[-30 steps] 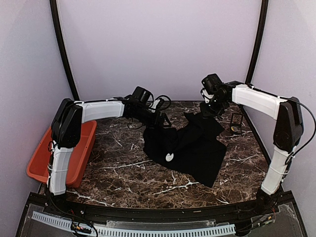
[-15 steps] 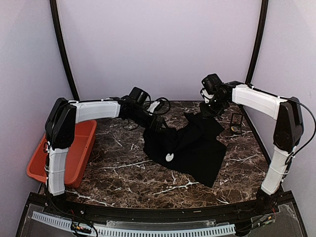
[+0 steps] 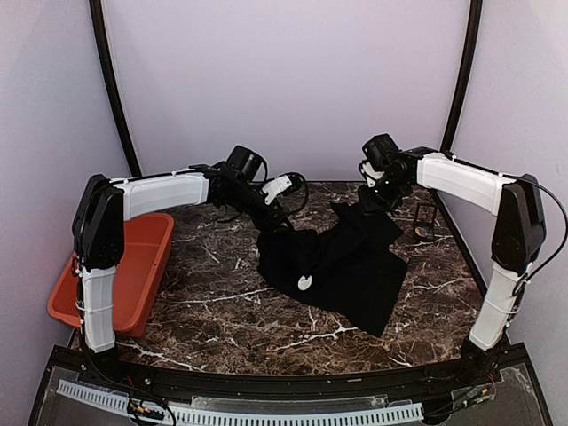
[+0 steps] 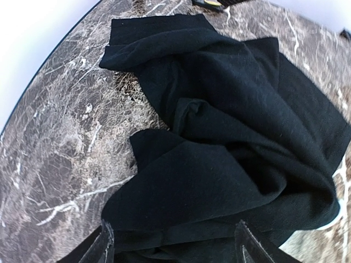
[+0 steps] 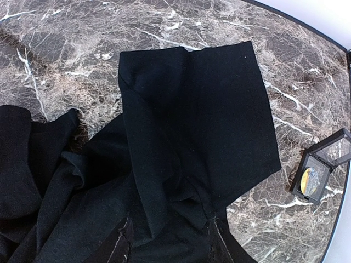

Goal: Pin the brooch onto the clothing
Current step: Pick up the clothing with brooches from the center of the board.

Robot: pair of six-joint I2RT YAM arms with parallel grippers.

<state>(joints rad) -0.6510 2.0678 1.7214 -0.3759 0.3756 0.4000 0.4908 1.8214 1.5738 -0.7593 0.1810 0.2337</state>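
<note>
Clothing (image 5: pixel 192 137) below right gripper (image 5: pixel 167 244) fingers (image 5: pixel 123 244)

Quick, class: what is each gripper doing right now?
Left gripper: open, fingers spread over the shirt.
Right gripper: partly open, above the shirt.

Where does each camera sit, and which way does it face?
Top external: high behind the bases, facing down and forward across the table; both whole arms, left gripper, right gripper.
Left wrist: on the left arm, facing down at the crumpled T-shirt; its spread fingers at bottom.
Right wrist: facing down at T-shirt cloth below its fingers; small open case at right.
Shared: T-shirt in all; case in top external and right wrist.
</note>
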